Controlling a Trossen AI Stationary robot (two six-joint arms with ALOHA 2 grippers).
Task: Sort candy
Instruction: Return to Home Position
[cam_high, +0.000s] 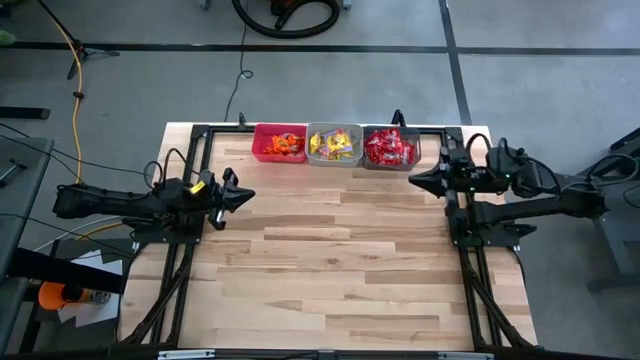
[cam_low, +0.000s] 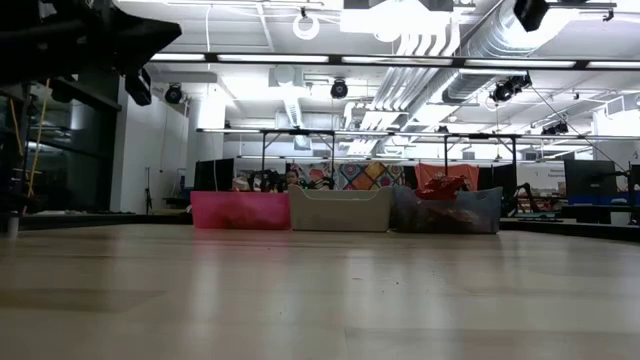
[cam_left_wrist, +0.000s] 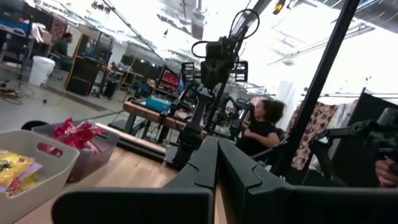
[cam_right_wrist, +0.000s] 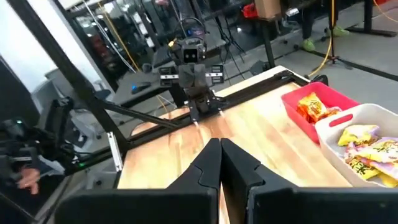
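Two grippers: the left gripper (cam_high: 238, 192) sat at middle left of the overhead picture and the right gripper (cam_high: 418, 181) at middle right. Each had its fingers pressed together on nothing.
Candy: orange candy (cam_high: 283, 146) lay in the red bin (cam_high: 258, 140), yellow candy (cam_high: 335, 148) in the pale bin (cam_high: 334, 127) and red candy (cam_high: 390, 148) in the dark bin (cam_high: 391, 167).
Bins: the three stood side by side in a row at upper centre, between the two grippers and beyond them.
Table: the wooden table (cam_high: 330, 270) showed no loose candy anywhere.
Progress: sorting looked complete, each colour in its own bin. Only parking the arms seemed left.
Writing: none was legible on wrappers or bins.
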